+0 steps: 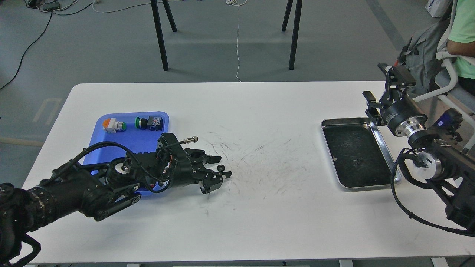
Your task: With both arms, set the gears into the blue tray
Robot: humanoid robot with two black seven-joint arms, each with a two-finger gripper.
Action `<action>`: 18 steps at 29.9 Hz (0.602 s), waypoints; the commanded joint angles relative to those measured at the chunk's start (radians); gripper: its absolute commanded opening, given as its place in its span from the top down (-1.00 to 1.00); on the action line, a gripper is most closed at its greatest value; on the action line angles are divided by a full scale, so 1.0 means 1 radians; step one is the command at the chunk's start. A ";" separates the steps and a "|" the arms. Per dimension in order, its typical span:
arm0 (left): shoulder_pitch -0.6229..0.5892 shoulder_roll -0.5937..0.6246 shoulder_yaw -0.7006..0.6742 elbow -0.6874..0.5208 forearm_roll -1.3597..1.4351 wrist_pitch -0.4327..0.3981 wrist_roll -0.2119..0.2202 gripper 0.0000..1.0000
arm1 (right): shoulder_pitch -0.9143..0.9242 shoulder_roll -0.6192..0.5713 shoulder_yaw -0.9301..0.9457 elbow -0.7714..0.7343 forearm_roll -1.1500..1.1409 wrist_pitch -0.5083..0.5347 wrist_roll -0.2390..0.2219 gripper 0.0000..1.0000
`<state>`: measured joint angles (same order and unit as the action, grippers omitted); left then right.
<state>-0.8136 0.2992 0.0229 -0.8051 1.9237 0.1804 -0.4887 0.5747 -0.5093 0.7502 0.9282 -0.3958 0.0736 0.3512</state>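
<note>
One small black gear (pixel 221 168) lies on the white table, just right of the blue tray (pixel 130 142). My left gripper (pixel 222 167) is low over the table and open, with one finger on each side of the gear. Whether the fingers touch it I cannot tell. The left arm lies across the tray's near left corner and hides it. My right gripper (pixel 381 86) is open and empty, raised past the far right corner of the silver tray (pixel 386 154).
Two push-button switches, one orange-capped (pixel 113 125) and one green-capped (pixel 149 122), lie at the blue tray's far end. The silver tray's dark bottom holds a tiny pale bit. A seated person (pixel 462 37) is at the table's right end.
</note>
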 commanded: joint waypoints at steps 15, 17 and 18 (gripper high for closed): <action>0.016 -0.006 0.011 0.023 0.023 0.057 0.000 0.11 | -0.009 0.000 -0.006 0.000 -0.002 0.000 0.000 -0.88; 0.016 -0.006 0.014 0.023 0.021 0.059 0.000 0.18 | -0.009 0.000 -0.008 -0.002 -0.002 0.000 0.000 -0.88; 0.016 -0.006 0.014 0.023 0.021 0.059 0.000 0.19 | -0.009 0.000 -0.008 0.000 -0.002 0.000 0.000 -0.88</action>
<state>-0.7982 0.2931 0.0343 -0.7823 1.9451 0.2362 -0.4887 0.5660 -0.5093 0.7433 0.9279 -0.3972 0.0736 0.3512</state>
